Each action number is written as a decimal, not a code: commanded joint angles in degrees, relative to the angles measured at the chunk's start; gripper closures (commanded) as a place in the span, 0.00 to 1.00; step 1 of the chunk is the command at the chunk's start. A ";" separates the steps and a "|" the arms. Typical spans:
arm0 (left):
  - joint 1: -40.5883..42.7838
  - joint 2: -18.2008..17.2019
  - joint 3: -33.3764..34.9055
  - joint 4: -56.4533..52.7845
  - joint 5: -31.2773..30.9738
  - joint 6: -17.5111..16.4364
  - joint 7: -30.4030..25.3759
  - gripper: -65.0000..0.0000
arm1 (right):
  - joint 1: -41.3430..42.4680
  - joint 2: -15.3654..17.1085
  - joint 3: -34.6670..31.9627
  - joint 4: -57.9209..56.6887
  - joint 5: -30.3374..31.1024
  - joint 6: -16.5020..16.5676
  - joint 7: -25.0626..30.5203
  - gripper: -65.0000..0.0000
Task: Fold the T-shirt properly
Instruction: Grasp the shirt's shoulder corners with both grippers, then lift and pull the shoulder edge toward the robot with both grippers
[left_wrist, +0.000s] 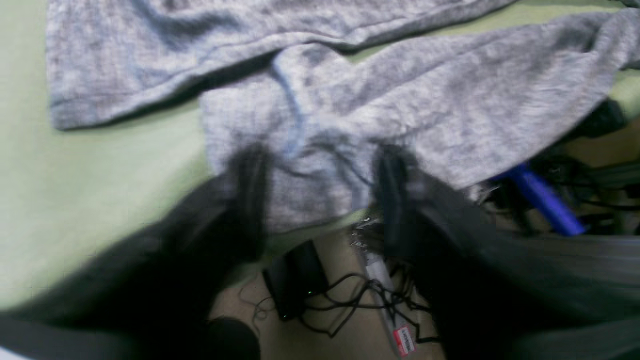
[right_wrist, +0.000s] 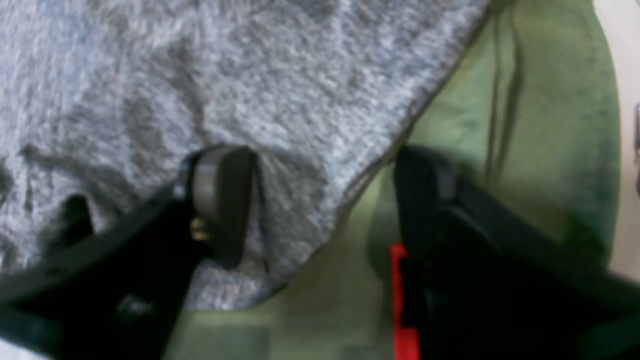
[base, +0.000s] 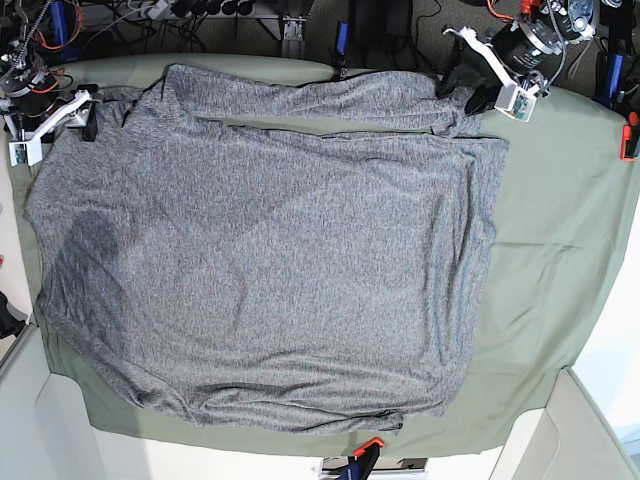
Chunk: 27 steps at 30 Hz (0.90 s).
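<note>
The T-shirt (base: 260, 270) lies spread across the green table cloth (base: 550, 250). The left gripper (left_wrist: 320, 195) and right gripper (right_wrist: 325, 200) straddle its far corners, jaws apart, nothing pinched. Close too shallowly and the fabric could slip free.

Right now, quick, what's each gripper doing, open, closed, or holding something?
Left gripper: jaws apart around the T-shirt edge, not clamped.
Right gripper: open, straddling the shirt's edge over the table cloth.
</note>
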 joint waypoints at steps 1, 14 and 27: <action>0.52 -0.61 -0.26 0.42 0.00 0.00 0.28 0.71 | -0.15 0.76 0.26 0.55 0.28 0.81 -1.29 0.54; 1.05 -0.61 -1.46 2.08 -0.07 -4.78 0.33 1.00 | -0.17 0.76 0.31 1.90 -0.26 0.68 0.22 1.00; 1.09 -1.81 -12.33 5.88 -9.97 -4.78 0.28 1.00 | 2.27 0.81 7.67 8.68 -0.35 -1.25 -2.21 1.00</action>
